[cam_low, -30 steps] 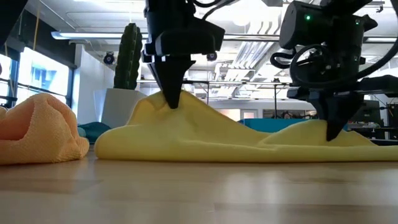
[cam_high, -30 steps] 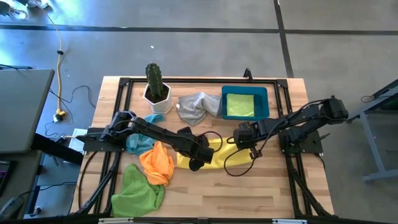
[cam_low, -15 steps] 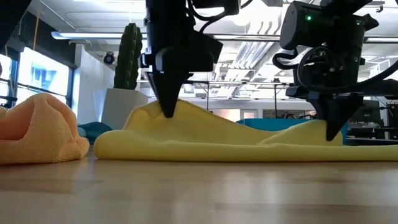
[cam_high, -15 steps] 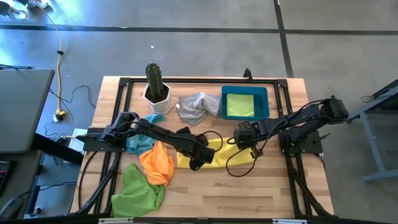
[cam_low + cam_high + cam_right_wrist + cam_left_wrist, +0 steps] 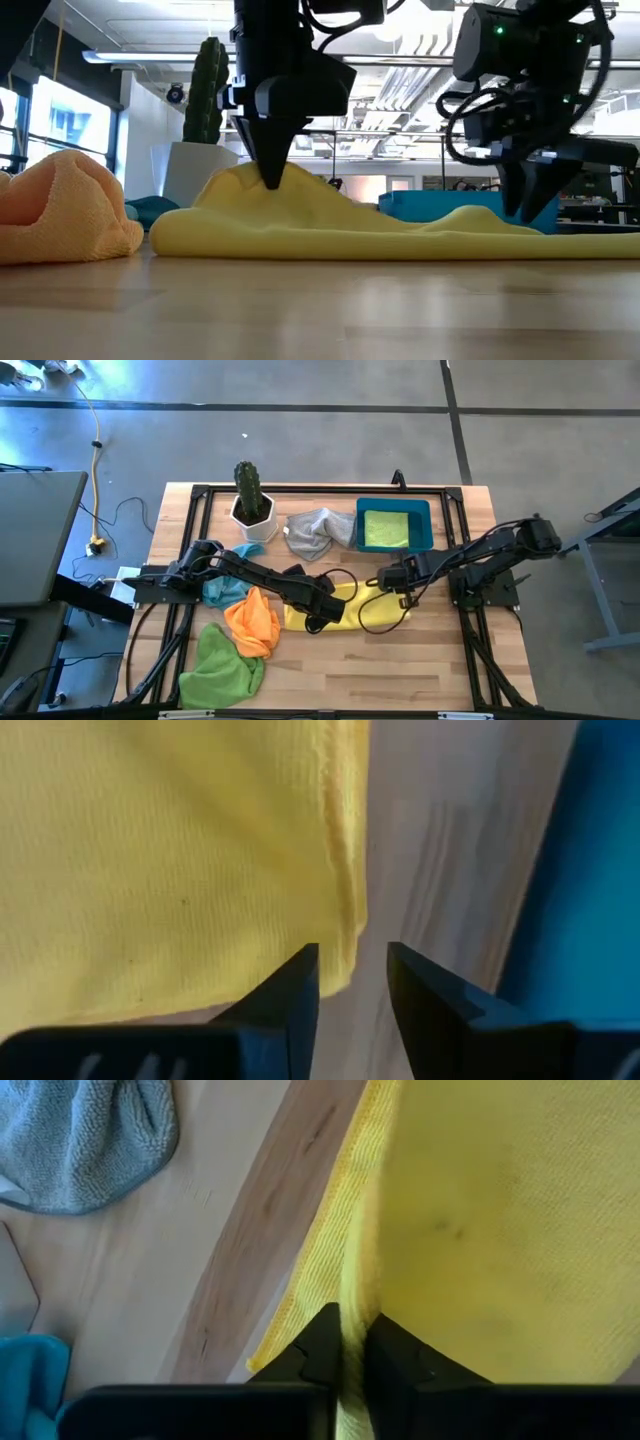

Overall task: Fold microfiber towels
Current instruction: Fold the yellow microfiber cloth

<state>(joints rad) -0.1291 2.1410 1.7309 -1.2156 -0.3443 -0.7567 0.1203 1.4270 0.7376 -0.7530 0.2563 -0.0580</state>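
Observation:
The yellow towel (image 5: 372,610) lies spread on the table's middle, and its left part is raised in a peak (image 5: 262,178). My left gripper (image 5: 270,178) is shut on that peak. My right gripper (image 5: 352,982) stands open, pointing down, just above the towel's right corner (image 5: 340,950). That corner lies beside one finger, and bare wood shows in the gap. The orange towel (image 5: 252,622), a lime green towel (image 5: 220,668), the light blue towel (image 5: 215,592) and the grey towel (image 5: 318,530) lie loose on the table. My left gripper pinches a raised ridge of the yellow towel at its hemmed edge (image 5: 350,1305) between its two fingers. The fingers come from above, pointing steeply down. The pinched fold stands up off the table while the rest of the towel (image 5: 400,238) lies on the wood, slack.
A blue bin (image 5: 428,532) at the far right holds a folded lime green towel (image 5: 385,528). A potted cactus (image 5: 250,500) stands at the far left. Bare wood lies along the near edge and the near right.
My right gripper has opened, rolled a little and let go of the yellow towel. The towel's right end, held up in a small peak before, has dropped flat onto the table. The left peak stays up in my left gripper.

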